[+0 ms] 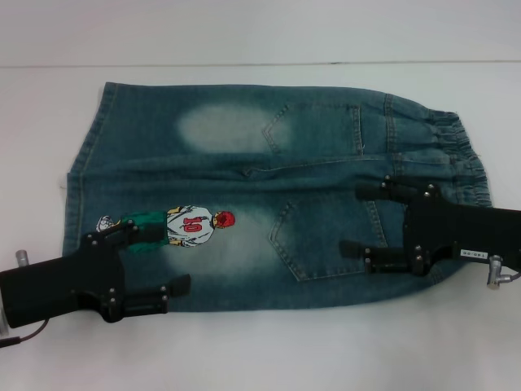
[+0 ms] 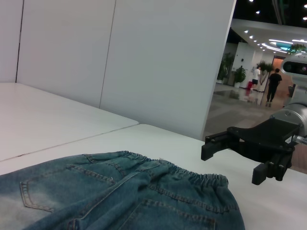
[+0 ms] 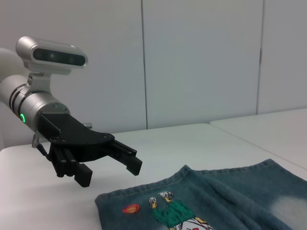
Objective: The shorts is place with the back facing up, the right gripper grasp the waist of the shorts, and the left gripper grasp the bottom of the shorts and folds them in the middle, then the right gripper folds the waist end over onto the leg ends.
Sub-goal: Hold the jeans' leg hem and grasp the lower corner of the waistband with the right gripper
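Teal-blue washed denim shorts (image 1: 269,195) lying flat on the white table (image 1: 260,350), back pockets up, gathered elastic waistband (image 1: 460,155) toward the right side, straight stitched leg hems (image 1: 81,175) toward the left. Embroidered cartoon basketball player (image 1: 175,226) sitting near the hem end. Black white-labelled right gripper (image 1: 356,220) hanging over the waist end by the nearer pocket, fingers spread wide, nothing held. Black unlabelled left gripper (image 1: 159,259) over the near hem corner beside the cartoon, also wide open and empty. From the wrist views, both claws clearly above the fabric, not touching it.
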Controlling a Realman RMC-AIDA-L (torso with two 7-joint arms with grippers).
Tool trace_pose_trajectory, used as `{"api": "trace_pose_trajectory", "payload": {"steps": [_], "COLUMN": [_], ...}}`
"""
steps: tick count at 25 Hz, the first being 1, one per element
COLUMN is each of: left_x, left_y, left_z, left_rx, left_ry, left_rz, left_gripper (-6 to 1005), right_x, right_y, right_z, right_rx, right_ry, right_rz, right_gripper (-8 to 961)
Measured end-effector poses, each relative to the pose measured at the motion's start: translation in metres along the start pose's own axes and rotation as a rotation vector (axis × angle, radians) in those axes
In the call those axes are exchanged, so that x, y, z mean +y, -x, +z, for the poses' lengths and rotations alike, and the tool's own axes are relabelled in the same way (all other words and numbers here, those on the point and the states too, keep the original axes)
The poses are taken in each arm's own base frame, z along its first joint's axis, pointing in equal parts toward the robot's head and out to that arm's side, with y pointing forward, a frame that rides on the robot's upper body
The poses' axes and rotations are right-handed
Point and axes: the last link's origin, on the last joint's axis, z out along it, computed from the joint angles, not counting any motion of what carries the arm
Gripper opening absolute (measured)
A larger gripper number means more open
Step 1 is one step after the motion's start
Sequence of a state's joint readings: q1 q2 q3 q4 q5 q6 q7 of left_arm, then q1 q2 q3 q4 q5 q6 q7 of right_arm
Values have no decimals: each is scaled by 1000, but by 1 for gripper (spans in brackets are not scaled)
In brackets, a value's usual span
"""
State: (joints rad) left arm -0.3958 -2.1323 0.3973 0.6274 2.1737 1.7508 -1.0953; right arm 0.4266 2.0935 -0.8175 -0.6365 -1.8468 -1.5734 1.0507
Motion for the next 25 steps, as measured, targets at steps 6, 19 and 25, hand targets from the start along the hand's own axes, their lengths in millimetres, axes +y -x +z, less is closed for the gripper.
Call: {"api": "trace_pose_trajectory", "payload": {"steps": [6, 19, 25], "left_x": [0, -1, -2], "left_y": [0, 0, -1], "left_z": [0, -1, -2], "left_rx": [-1, -2, 1], "left_ry": [-2, -3, -12], "left_rz": [0, 4, -5], "left_gripper": [938, 939, 939], "right_x": [0, -1, -1], "right_y": [1, 1, 1], "right_z": [1, 2, 2], "right_rx": [1, 5, 3], "right_ry": [1, 5, 4], "right_rz": [-2, 1, 2], "right_gripper": [911, 912, 911]}}
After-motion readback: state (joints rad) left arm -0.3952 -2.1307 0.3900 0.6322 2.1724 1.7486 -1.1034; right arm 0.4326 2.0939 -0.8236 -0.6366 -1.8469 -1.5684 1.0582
